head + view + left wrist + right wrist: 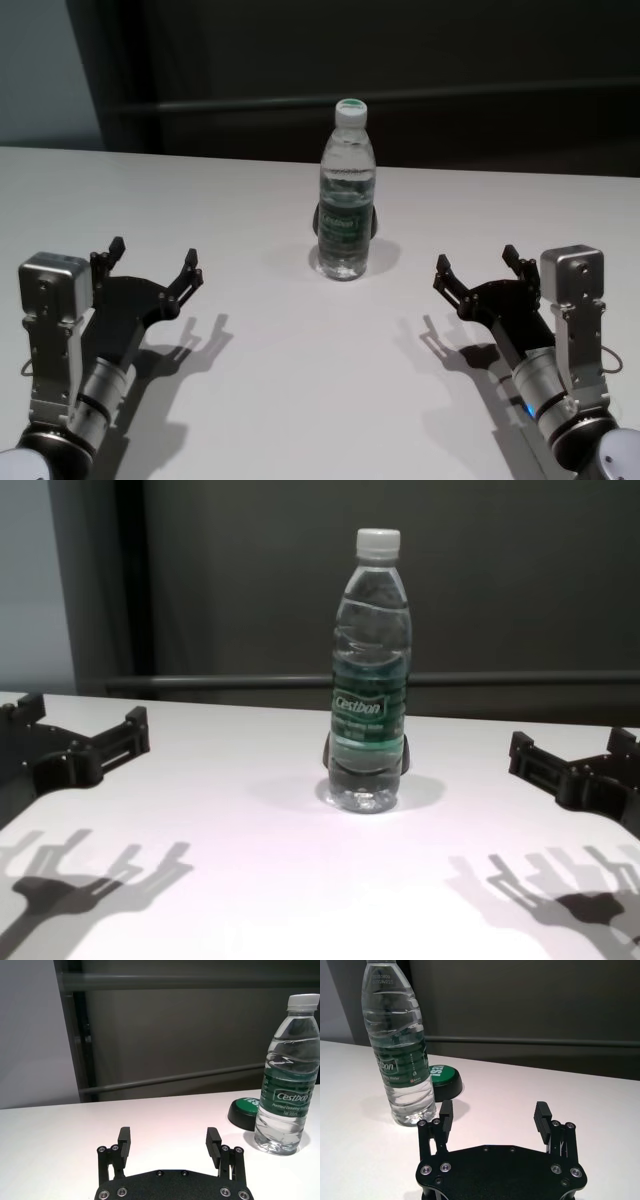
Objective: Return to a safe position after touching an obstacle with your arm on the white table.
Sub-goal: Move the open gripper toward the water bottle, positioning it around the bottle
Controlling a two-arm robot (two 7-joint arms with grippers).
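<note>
The obstacle, a tall clear water bottle with a white cap and green "Cestbon" label, stands upright in the middle of the white table. It also shows in the left wrist view, right wrist view and chest view. My left gripper is open and empty at the near left, apart from the bottle. My right gripper is open and empty at the near right, also apart from it. Both show in their wrist views.
A low dark puck with a green top sits just behind the bottle, also in the right wrist view. A dark grey wall with a horizontal rail runs behind the table's far edge.
</note>
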